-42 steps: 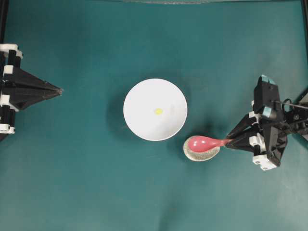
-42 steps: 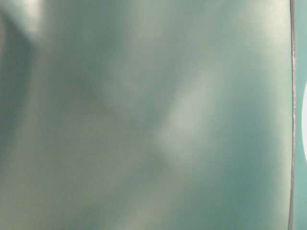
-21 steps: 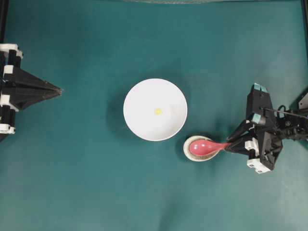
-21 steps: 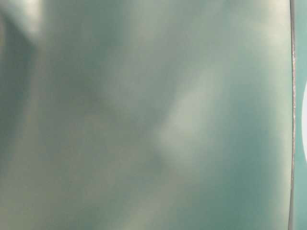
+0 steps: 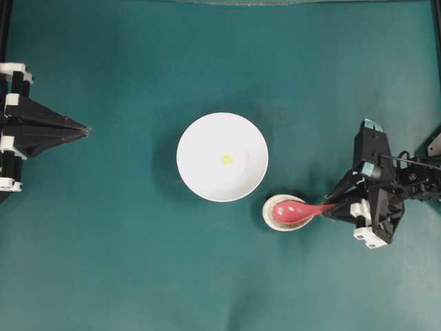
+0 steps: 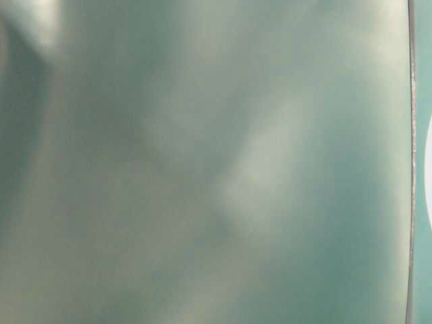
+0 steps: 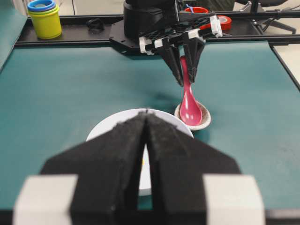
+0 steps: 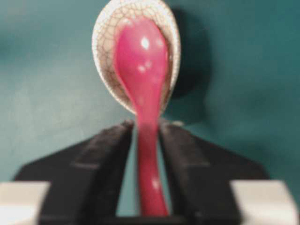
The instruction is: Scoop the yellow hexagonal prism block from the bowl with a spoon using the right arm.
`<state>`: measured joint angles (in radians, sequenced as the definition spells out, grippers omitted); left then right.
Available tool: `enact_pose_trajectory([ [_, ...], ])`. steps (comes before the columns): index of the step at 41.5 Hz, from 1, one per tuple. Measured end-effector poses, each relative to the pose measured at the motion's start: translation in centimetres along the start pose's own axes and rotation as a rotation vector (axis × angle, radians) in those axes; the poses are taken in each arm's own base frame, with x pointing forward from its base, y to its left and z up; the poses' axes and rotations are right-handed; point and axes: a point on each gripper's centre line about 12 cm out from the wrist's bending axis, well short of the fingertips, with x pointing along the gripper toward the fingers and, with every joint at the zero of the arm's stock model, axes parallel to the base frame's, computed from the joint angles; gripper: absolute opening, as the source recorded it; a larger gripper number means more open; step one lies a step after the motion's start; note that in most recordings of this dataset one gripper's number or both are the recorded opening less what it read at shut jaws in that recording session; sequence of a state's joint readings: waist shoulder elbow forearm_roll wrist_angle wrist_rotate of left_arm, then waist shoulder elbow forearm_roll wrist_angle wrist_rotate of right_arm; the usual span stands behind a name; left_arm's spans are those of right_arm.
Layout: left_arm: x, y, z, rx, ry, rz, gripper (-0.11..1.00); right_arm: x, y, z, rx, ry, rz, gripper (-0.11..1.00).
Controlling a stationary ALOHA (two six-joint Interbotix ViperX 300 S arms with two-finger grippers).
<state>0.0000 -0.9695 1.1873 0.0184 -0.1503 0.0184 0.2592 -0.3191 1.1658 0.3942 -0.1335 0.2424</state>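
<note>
Overhead view, left edge: left gripper [image 5: 84, 129] sits idle over bare teal table [image 5: 124, 262], its jaws pressed together; the left wrist view confirms the two black fingers [image 7: 117, 159] meet with no gap.

Centre of frame: white bowl [image 5: 200, 176], upright on the table. Yellow hexagonal prism block [image 5: 226, 159] lies alone inside it, slightly right of the bowl's middle.

Lower right of the bowl, just beside its rim: speckled oval spoon rest [image 5: 270, 219]. The pink-red spoon [image 5: 293, 211] lies with its scoop in the rest, handle running out to the right.

Right side: right gripper [image 5: 332, 205] is at the handle's end. In the right wrist view the handle [image 8: 149, 183] runs between the two fingers [image 8: 105, 159] with a thin gap of teal showing on either side, so the jaws stand slightly apart, not clamped.

Table-level view: blurred teal-grey, nothing readable.
</note>
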Motion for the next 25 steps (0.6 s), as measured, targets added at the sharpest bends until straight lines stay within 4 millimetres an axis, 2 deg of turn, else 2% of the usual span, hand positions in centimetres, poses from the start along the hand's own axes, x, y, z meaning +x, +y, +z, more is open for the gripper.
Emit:
enact_pose_trajectory([
  [4, 0.0, 0.0, 0.0, 0.000, -0.002, 0.000, 0.00, -0.1, 0.1, 0.0, -0.002, -0.003, 0.004, 0.50],
  [16, 0.0, 0.0, 0.0, 0.000, -0.002, 0.000, 0.00, -1.0, 0.4, 0.5, -0.096, -0.063, 0.042, 0.50],
  [25, 0.0, 0.0, -0.1, 0.002, 0.003, 0.000, 0.00, -1.5, 0.5, 0.7, -0.275, -0.189, 0.091, 0.50],
])
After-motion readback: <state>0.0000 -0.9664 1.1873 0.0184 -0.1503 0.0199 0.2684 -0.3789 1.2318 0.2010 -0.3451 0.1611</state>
